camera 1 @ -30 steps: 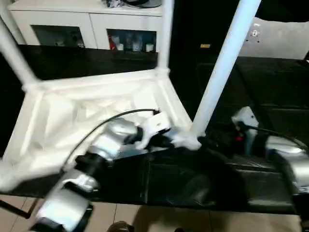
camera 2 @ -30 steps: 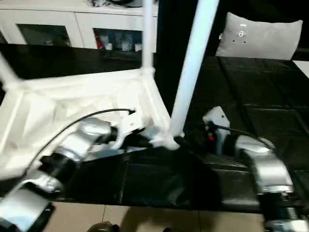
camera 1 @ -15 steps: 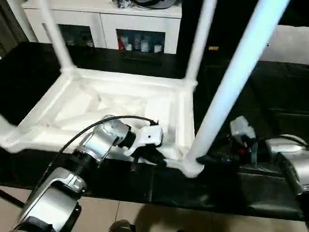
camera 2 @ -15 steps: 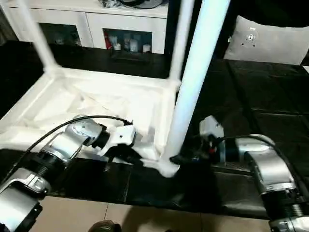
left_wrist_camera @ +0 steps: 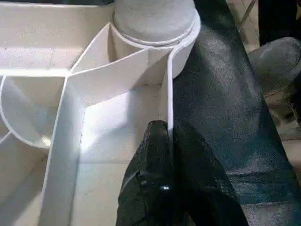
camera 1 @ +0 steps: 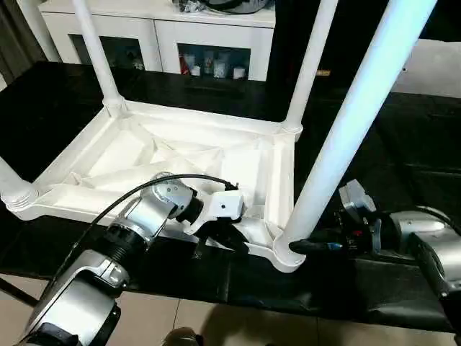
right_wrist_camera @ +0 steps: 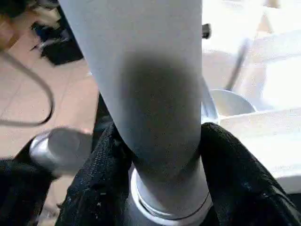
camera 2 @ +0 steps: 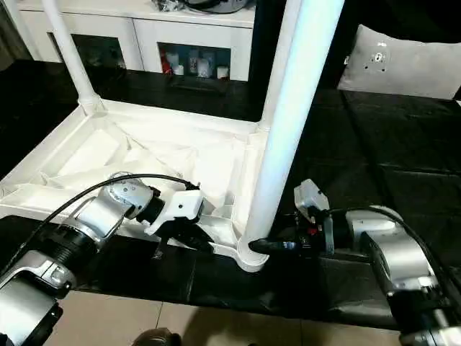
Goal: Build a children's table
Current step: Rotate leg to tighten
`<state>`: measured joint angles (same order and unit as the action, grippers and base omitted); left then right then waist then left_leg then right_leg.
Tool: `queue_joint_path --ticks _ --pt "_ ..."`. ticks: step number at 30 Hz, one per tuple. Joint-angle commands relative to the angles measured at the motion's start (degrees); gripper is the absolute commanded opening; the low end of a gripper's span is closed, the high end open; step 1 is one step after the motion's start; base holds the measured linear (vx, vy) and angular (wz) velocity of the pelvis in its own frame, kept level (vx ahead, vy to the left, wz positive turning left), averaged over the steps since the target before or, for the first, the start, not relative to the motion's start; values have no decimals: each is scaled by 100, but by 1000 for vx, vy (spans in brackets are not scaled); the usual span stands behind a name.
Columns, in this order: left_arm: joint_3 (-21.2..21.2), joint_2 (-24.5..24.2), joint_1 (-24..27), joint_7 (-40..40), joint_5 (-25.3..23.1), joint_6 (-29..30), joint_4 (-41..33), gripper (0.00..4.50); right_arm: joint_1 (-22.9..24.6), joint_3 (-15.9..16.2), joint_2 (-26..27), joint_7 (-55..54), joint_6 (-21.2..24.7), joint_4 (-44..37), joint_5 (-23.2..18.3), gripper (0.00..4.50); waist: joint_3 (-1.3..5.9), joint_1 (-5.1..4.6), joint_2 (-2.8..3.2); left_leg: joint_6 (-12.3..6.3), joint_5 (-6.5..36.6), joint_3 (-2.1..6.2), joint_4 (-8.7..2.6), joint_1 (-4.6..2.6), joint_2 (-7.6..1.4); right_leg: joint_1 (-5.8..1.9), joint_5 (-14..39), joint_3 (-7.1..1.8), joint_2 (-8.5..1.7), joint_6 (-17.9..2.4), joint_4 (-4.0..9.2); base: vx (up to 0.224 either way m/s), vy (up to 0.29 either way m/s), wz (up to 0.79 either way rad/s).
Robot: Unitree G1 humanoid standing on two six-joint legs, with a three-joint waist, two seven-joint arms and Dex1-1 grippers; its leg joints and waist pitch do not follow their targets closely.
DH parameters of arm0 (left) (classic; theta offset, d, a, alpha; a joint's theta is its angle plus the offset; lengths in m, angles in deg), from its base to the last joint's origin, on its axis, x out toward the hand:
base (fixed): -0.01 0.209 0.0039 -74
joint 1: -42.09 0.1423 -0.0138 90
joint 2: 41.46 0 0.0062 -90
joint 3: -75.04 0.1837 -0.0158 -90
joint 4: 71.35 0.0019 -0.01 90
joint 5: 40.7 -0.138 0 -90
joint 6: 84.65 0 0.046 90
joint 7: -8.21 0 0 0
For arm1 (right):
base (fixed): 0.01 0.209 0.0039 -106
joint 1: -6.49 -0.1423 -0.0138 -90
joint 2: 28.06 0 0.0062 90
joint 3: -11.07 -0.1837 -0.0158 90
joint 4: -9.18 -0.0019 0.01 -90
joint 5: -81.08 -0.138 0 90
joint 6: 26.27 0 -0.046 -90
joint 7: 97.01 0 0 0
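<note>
Children's table lies upside down, ribbed underside up, on the black-covered tabletop, toward its near left part; the near long rim runs close to the tabletop's front edge. Four white legs stand upright from the round corner sockets: far-left leg, far-right leg, near-right leg rising large in front of the head camera, and a near-left leg seen low at the picture edge. Left tool sits on the near long rim, just left of the near-right socket; in the left wrist view its black fingers are pressed together on the thin upright rim wall, one finger inside the frame, one outside. Left forearm reaches up from the lower left, angled toward the right, wrist bent down at the rim, a black cable arcing over it. Right tool is at the foot of the near-right leg, just above the socket; in the right wrist view the two fingers lie one on either side of the tube, touching it, pinching the leg. Right forearm comes in from the right, nearly level and low over the tabletop, pointing left. White cabinet with glass doors stands beyond the tabletop; a grey cushion lies at far right; tiled floor shows below the front edge
</note>
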<state>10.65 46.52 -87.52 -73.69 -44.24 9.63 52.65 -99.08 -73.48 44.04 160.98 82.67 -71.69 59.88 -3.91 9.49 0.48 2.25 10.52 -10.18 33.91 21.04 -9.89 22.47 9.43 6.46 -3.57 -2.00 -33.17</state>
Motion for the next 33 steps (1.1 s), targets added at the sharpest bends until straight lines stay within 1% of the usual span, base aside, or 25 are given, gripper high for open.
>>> queue_joint_path --ticks 1,2,4,5,6,7,8,9,10,11,12,14,16,17,18,19,20,21,24,25,26,27,28,30,33 --pt "16 247 -7 309 29 287 -87 0 -52 -24 235 -509 384 -139 -151 191 386 -48 -93 -499 856 142 -381 -81 -418 -284 2171 -355 -648 -765 461 0 0 0" --pt "-55 348 -28 521 34 478 -73 0 -97 -102 413 -981 476 -92 -33 191 364 -74 -70 -436 982 143 -389 -94 -405 -267 2406 -346 -646 -716 503 0 0 0" --pt "-176 522 -61 882 43 793 -51 0 -181 -224 713 -1760 557 -1 190 191 307 -185 -76 -240 1379 159 -407 -147 -365 -246 3157 -300 -656 -512 621 0 0 0" --pt "-276 693 -101 1231 38 1033 6 0 -286 -313 983 -2354 724 104 315 191 283 -249 -104 -169 1518 184 -411 -144 -331 -272 3491 -255 -657 -354 677 0 0 0" --pt "-276 693 -101 1231 38 1033 6 0 -286 -313 983 -2354 724 104 315 191 272 -293 -100 -126 1567 194 -419 -135 -323 -282 3592 -236 -648 -291 689 0 0 0" --pt "-356 835 -132 1521 31 1235 46 0 -372 -380 1204 -2844 881 179 416 191 278 -331 -87 -88 1650 210 -416 -160 -325 -270 3664 -213 -645 -253 705 0 0 0" --pt "-475 1040 -184 1930 25 1481 123 0 -483 -473 1503 -3509 1031 297 584 191 289 -413 -88 -49 1753 221 -401 -171 -319 -267 3702 -179 -655 -201 725 0 0 0" --pt "-528 1124 -207 2102 23 1571 162 0 -524 -513 1619 -3762 1094 344 642 191 287 -507 -89 -30 1795 237 -404 -141 -315 -291 3655 -132 -653 -174 734 0 0 0" --pt "-615 1260 -246 2378 22 1712 224 0 -587 -577 1802 -4166 1180 418 738 191 291 -543 -90 -17 1815 255 -407 -113 -314 -312 3647 -104 -667 -149 735 0 0 0" --pt "-700 1418 -299 2730 -10 1804 326 0 -692 -654 2019 -4639 1202 555 840 191 294 -617 -72 -12 1876 263 -405 -108 -311 -315 3616 -70 -669 -93 766 0 0 0" --pt "-787 1551 -347 3029 -18 1844 430 0 -788 -708 2179 -4993 1165 704 915 191 319 -673 -32 -32 1938 277 -400 -136 -330 -318 3460 -41 -694 -131 778 0 0 0" --pt "-926 1771 -408 3495 -20 1836 566 0 -944 -750 2382 -5399 837 972 1017 191 337 -736 -28 -78 1960 282 -406 -109 -341 -332 3160 -17 -698 -178 779 0 0 0" --pt "-937 1888 -432 3657 -70 1737 612 0 -1045 -769 2491 -5464 542 1143 1036 245 339 -738 -66 -182 1820 244 -392 -101 -310 -317 2979 -59 -710 -254 771 0 0 0" --pt "-918 1899 -426 3636 -97 1724 597 0 -1062 -778 2516 -5454 500 1157 1039 260 335 -722 -60 -255 1699 227 -397 -99 -308 -310 2895 -77 -707 -321 760 0 0 0" --pt "-890 1892 -409 3594 -135 1694 557 0 -1064 -790 2537 -5392 514 1135 1019 260 346 -710 -62 -313 1557 217 -403 -94 -320 -320 2733 -99 -699 -399 733 0 0 0" --pt "-874 1879 -397 3563 -150 1671 532 0 -1056 -797 2540 -5343 540 1112 997 280 361 -683 -70 -343 1466 205 -401 -104 -329 -319 2595 -116 -698 -454 717 0 0 0" --pt "-843 1840 -363 3480 -168 1626 472 0 -1026 -817 2541 -5264 602 1051 966 280 369 -645 -74 -397 1291 193 -409 -110 -351 -310 2265 -156 -692 -594 657 0 0 0" --pt "-823 1791 -329 3398 -176 1596 418 0 -981 -816 2503 -5150 604 985 954 293 382 -618 -70 -453 1106 199 -419 -65 -372 -348 1985 -171 -690 -697 581 0 0 0" --pt "-819 1642 -288 3293 -153 1482 421 0 -849 -760 2265 -4774 384 877 858 311 403 -545 -75 -573 823 164 -386 -43 -365 -359 1554 -198 -704 -860 510 0 0 0" --pt "-819 1616 -290 3297 -157 1456 437 0 -830 -740 2213 -4699 313 871 853 319 405 -527 -72 -592 767 165 -386 -39 -370 -367 1498 -197 -706 -872 499 0 0 0" --pt "-761 1499 -265 3122 -172 1293 434 0 -770 -660 2013 -4390 105 879 897 341 411 -505 -75 -629 714 157 -382 -39 -367 -366 1421 -190 -696 -882 491 0 0 0" --pt "-761 1499 -265 3122 -172 1293 434 0 -770 -660 2013 -4390 105 879 897 341 406 -489 -83 -661 698 153 -383 -32 -363 -377 1439 -188 -689 -872 487 0 0 0" --pt "-742 1438 -250 3030 -172 1244 419 0 -745 -651 1910 -4205 -26 894 895 347 402 -480 -64 -669 689 152 -384 -29 -364 -372 1468 -186 -690 -871 490 0 0 0" --pt "-695 1195 -187 2701 -174 1078 356 0 -662 -668 1523 -3580 -260 879 848 372 403 -430 -52 -666 742 157 -383 -45 -380 -365 1604 -183 -694 -815 510 0 0 0" --pt "-675 1017 -128 2390 -129 948 292 0 -597 -571 1144 -3132 -490 878 960 400 398 -412 -45 -642 810 165 -392 -55 -421 -344 1502 -196 -690 -876 478 0 0 0"
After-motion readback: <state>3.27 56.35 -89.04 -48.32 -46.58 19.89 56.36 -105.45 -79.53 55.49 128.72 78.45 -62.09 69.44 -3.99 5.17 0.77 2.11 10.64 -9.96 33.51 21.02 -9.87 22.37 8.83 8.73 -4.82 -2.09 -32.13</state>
